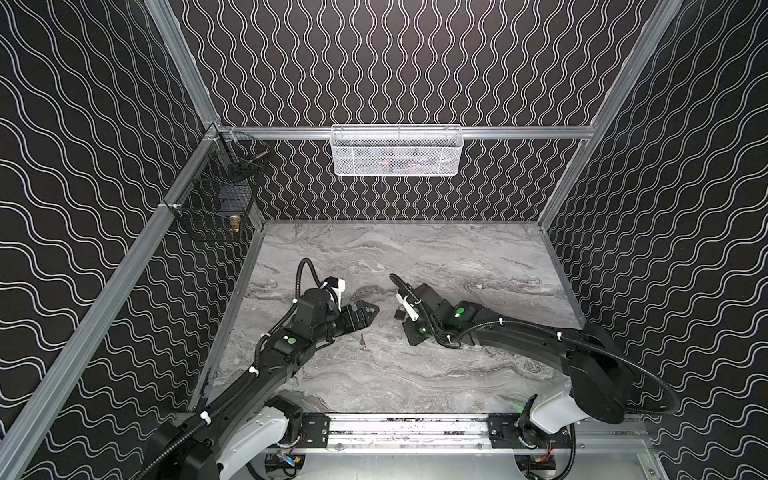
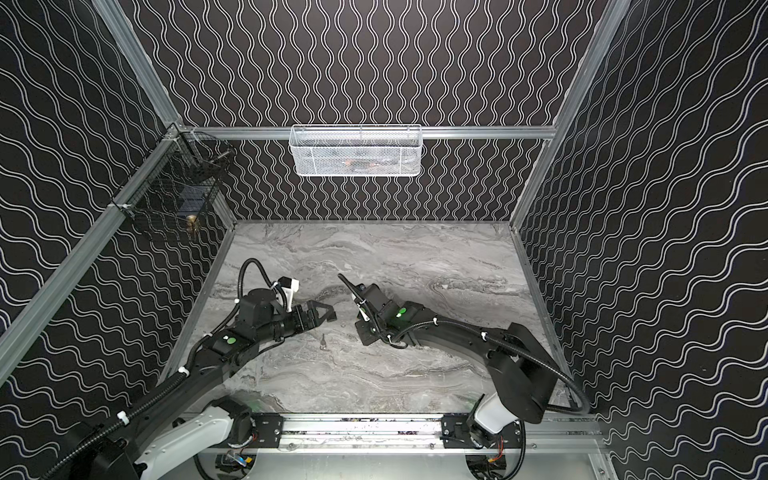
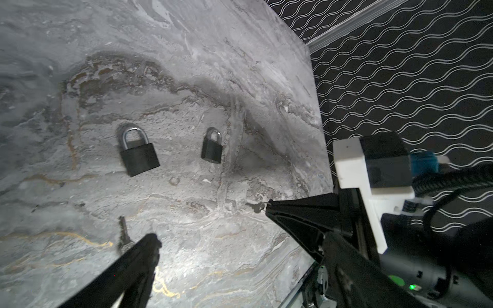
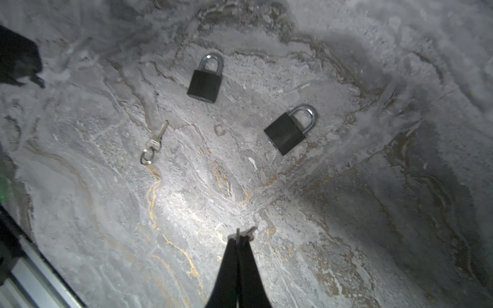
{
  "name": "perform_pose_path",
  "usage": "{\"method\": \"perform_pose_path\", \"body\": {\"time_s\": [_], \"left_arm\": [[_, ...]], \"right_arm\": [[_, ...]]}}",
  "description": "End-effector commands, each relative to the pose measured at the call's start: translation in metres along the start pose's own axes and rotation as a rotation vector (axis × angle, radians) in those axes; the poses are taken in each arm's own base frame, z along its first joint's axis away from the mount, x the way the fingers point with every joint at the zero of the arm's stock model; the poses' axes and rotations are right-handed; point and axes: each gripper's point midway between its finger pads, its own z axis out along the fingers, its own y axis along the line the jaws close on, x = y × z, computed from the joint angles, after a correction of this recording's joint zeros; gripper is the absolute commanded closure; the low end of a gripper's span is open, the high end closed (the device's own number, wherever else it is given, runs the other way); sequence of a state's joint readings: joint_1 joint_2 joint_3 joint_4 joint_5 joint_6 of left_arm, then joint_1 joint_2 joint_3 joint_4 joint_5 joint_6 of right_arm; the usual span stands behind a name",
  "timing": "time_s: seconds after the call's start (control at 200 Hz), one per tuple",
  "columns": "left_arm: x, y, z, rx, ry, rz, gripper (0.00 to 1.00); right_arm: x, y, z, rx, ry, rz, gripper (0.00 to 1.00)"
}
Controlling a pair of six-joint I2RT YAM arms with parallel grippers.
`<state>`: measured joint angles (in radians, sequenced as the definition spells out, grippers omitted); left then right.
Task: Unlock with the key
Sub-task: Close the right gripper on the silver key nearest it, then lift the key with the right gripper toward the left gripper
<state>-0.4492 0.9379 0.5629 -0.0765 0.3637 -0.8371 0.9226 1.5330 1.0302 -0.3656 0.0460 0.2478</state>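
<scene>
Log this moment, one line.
left end effector: open, empty | right end effector: shut on key | second key: on table | padlocks: shackles closed

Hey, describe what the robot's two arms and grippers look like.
The left arm and right arm are matte black with white base housings, green dots and ribbed black cables held by white ties. The left gripper and right gripper have slim triangular black fingers; white brackets carry wrist cameras.
</scene>
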Motion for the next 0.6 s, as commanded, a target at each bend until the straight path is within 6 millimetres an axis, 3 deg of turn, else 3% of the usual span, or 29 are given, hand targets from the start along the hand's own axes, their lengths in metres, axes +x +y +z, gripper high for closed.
{"method": "perform_pose_path", "body": {"time_s": [0.0, 0.165, 0.596], "left_arm": [[-0.014, -0.028, -0.007, 0.104, -0.041, -0.062, 0.01], [-0.027, -0.047, -0.020, 0.164, -0.087, -0.125, 0.01], [-0.038, -0.058, -0.030, 0.212, -0.126, -0.392, 0.01]], "right_arm": [[-0.023, 0.013, -0.017, -0.058, -0.083, 0.018, 1.00], [-0.042, 0.023, -0.039, -0.105, -0.151, 0.039, 1.00], [-0.084, 0.044, -0.076, -0.197, -0.303, 0.069, 1.00]]}}
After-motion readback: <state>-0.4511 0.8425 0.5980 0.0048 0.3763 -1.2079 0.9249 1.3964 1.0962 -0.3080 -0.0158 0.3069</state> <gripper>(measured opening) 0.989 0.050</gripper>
